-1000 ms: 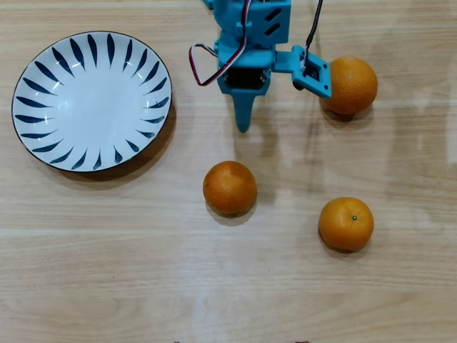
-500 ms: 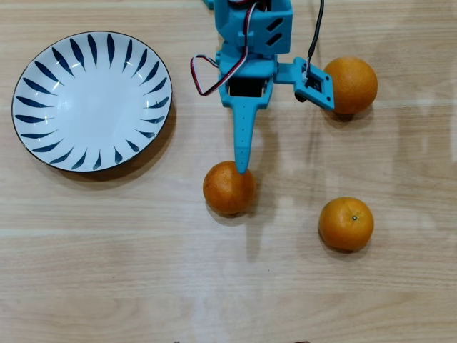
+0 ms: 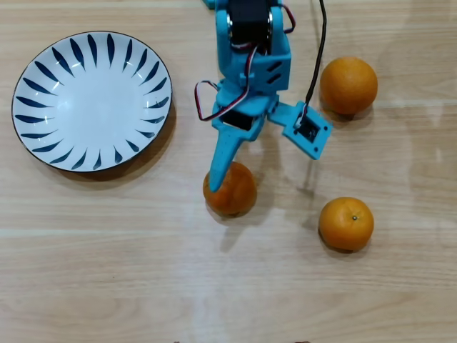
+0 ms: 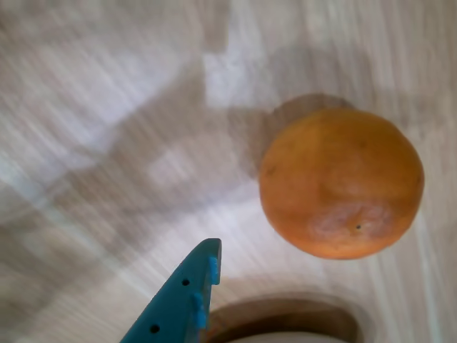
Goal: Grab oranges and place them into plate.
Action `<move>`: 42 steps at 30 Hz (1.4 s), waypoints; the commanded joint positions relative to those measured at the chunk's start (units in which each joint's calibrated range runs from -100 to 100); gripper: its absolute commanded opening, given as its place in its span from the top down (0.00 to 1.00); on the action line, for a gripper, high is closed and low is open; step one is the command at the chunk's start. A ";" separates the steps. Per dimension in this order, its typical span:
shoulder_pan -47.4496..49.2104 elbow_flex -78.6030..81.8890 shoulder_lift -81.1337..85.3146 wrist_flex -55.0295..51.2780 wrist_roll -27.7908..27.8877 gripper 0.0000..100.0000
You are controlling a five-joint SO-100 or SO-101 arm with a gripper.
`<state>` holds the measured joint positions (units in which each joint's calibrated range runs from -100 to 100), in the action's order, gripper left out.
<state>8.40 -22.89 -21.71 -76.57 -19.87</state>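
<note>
Three oranges lie on the wooden table in the overhead view: a middle one (image 3: 234,193), one at the upper right (image 3: 348,85), and one at the lower right (image 3: 345,224) with a small stem dot. The white plate (image 3: 91,100) with dark blue strokes sits empty at the upper left. My blue gripper (image 3: 215,183) reaches down from the top centre. Its one visible finger slants down-left, with its tip over the middle orange's left edge. In the wrist view, one blue finger (image 4: 194,289) rises from the bottom edge, and an orange (image 4: 341,182) lies to its right, apart from it. The other finger is hidden.
The blue camera mount (image 3: 307,131) sticks out to the right of the arm, between the middle and upper right oranges, with a black cable (image 3: 316,61) running up from it. A pale curved edge with a dark shadow (image 4: 285,314) shows at the bottom of the wrist view.
The arm has stretched down from the top and turned. The finger tip moved from well above the middle orange to its left edge. The camera mount swung away from the upper right orange.
</note>
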 commanded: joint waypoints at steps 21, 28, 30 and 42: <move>-1.38 -2.78 -12.53 13.53 -5.84 0.59; -1.38 -3.78 -12.95 13.53 -6.78 0.70; -1.38 -4.32 -12.95 13.53 -6.78 0.72; -1.87 -7.04 -9.14 9.75 -6.21 0.74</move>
<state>6.96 -25.19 -35.00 -63.65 -26.29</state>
